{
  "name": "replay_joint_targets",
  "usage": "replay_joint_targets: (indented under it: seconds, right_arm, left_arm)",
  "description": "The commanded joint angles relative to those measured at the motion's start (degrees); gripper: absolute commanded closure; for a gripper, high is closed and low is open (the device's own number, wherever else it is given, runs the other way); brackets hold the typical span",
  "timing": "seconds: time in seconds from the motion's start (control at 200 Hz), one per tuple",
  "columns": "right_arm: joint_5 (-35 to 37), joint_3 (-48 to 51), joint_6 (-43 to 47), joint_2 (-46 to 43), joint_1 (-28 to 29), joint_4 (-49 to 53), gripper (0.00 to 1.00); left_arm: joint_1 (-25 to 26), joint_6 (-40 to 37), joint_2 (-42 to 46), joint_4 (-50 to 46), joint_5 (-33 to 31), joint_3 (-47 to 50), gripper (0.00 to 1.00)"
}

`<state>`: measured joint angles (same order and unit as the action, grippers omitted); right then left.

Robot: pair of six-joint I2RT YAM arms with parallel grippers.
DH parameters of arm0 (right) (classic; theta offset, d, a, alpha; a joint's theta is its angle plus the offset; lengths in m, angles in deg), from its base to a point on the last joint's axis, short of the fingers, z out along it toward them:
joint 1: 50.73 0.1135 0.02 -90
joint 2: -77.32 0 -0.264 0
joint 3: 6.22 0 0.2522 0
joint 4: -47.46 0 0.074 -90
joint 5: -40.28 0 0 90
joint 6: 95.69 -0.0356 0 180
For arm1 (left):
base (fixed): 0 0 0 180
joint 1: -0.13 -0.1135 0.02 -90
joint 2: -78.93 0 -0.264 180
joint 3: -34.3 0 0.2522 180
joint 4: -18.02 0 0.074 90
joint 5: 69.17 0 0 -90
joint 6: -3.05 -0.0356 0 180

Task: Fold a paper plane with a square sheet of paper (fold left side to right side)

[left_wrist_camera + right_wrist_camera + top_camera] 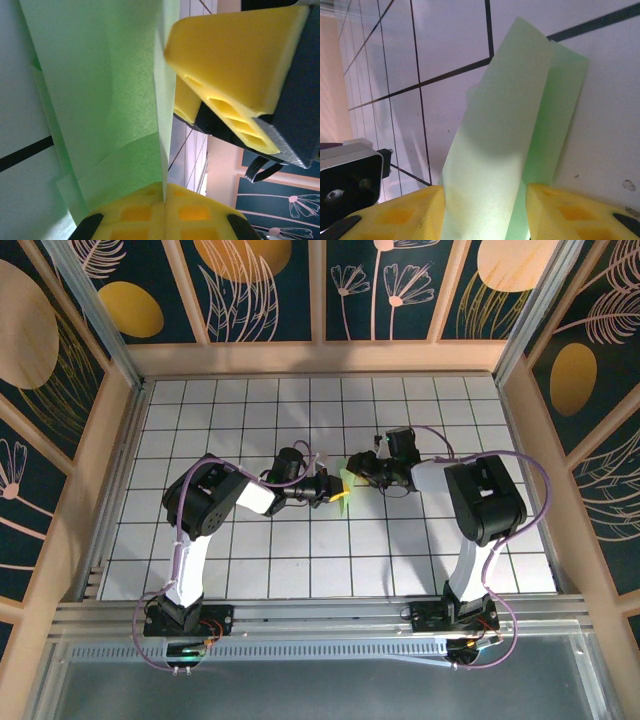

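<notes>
Square sheet of paper (pixel 346 478): part-folded, held over the table (pixel 250 570), pinched in the clenched left claw (pixel 163 194). Lies at nine o'clock from the right claw (pixel 485 197) (parted, straddling the strip), both claws equally near.

White grid-tiled table (pixel 250 550), black grid lines

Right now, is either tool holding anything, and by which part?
The left tool is shut on the green paper, pinching its folded edge. The right tool stands open astride the paper, not clamping it.
</notes>
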<state>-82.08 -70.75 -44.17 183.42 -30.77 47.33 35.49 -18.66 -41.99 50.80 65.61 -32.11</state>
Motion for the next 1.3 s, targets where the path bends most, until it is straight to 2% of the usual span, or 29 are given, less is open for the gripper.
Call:
replay_joint_targets:
  seconds: [0.0, 0.125, 0.525, 0.741, 1.141, 1.296]
  right_arm:
    - [0.87, -1.71, 0.52, 1.50, 0.72, 0.68, 0.55]
    - [1.74, -1.72, 0.77, 2.07, 0.84, 1.72, 0.58]
    - [3.27, -1.59, 1.82, 3.25, 0.80, 3.25, 0.61]
    - [3.18, -1.57, 2.02, 3.34, 0.93, 3.16, 0.61]
    - [3.18, -1.54, 2.29, 3.56, 0.92, 3.48, 0.61]
    - [3.44, -1.78, 2.54, 3.56, 0.90, 3.85, 0.61]
  left_arm:
    - [-0.42, 0.70, -1.60, 2.77, 0.59, 0.70, 1.00]
    - [-0.42, 0.29, -1.68, 2.25, 0.44, 0.83, 1.00]
    - [-0.86, -3.71, 1.42, -2.86, -1.29, 1.00, 0.75]
    - [-2.47, -5.18, 2.54, -4.70, -2.12, 0.84, 0.68]
    - [-2.95, -6.72, -0.26, -6.69, -2.10, -2.73, 0.66]
    - [-3.25, -9.63, -0.56, -11.49, -3.84, -6.13, 0.69]
